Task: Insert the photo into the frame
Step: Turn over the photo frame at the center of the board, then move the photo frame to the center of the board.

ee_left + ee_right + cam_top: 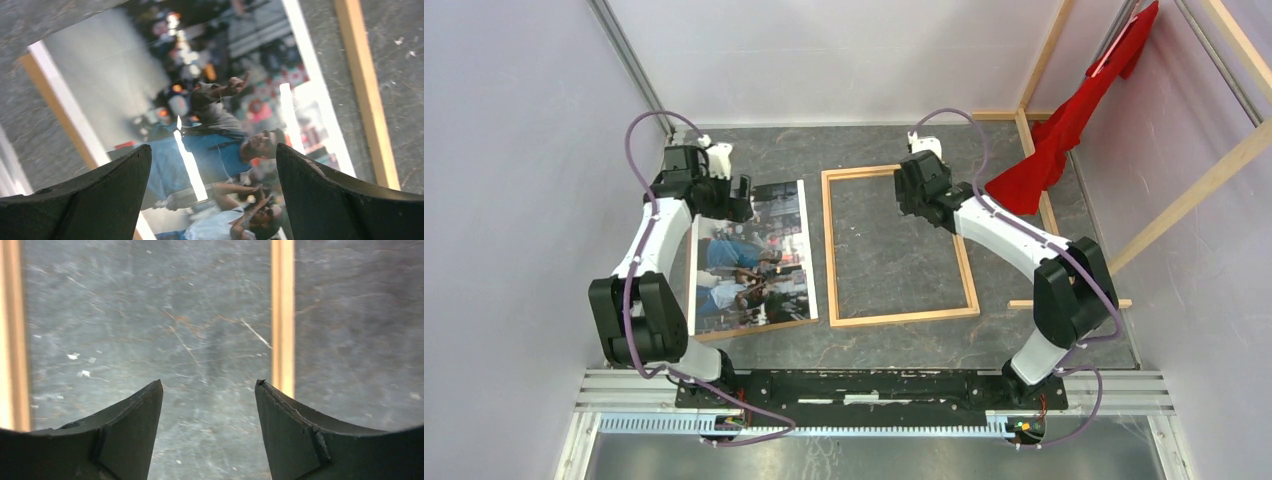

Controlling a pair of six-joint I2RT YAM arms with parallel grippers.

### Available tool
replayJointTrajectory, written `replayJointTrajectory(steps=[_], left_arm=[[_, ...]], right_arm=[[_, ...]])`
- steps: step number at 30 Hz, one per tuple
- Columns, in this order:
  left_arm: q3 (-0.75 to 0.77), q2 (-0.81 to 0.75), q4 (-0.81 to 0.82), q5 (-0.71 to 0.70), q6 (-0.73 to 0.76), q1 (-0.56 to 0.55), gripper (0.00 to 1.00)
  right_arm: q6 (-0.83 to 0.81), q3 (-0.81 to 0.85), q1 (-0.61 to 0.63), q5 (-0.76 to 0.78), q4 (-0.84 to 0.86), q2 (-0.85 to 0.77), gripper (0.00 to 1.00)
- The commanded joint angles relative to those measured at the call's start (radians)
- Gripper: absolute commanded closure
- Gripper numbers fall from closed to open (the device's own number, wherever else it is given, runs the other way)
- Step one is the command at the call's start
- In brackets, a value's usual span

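Note:
The photo point(754, 260) lies face up, left of the frame, on a brown backing board point(754, 331). It fills the left wrist view point(215, 110): people, one in a blue shirt. My left gripper point(742, 193) hangs over the photo's far edge, open and empty point(214, 155). The frame point(828, 250) of thin light wood lies flat at the middle of the table. My right gripper point(916, 200) is open and empty point(209, 385) above the frame's far right part. One frame rail point(282, 315) runs just beyond its right fingertip point(265, 395).
A red cloth point(1074, 130) hangs at the back right on a rack of long wooden beams point(1194, 190). The frame's left rail shows in the left wrist view point(367, 100). Pale walls close in the left and back sides.

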Motion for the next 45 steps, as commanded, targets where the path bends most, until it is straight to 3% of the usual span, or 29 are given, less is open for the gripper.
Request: replayJointTrajectory(steps=[1,3,4,16,26,37,45], left_arm=[[0.025,0.009,0.014,0.038,0.087,0.080,0.00],[0.030,0.027,0.016,0.050,0.100,0.119,0.00],[0.036,0.041,0.016,0.055,0.101,0.138,0.00],[0.057,0.121,-0.053,0.016,0.205,0.353,0.00],[-0.009,0.129,-0.041,-0.061,0.272,0.461,0.00],[-0.114,0.172,0.111,-0.116,0.228,0.462,0.00],[-0.145,0.214,0.177,-0.121,0.178,0.405,0.00]], right_arm=[[0.113,0.023,-0.055,-0.294,0.087,0.017,0.27],[0.102,0.013,0.010,-0.288,0.146,0.020,0.04],[0.084,0.018,0.042,-0.288,0.180,0.029,0.02],[0.077,0.429,0.302,-0.420,0.156,0.396,0.02],[0.122,0.394,0.320,-0.476,0.157,0.487,0.02],[0.123,0.404,0.321,-0.470,0.137,0.555,0.02],[0.121,0.400,0.309,-0.359,0.072,0.562,0.02]])
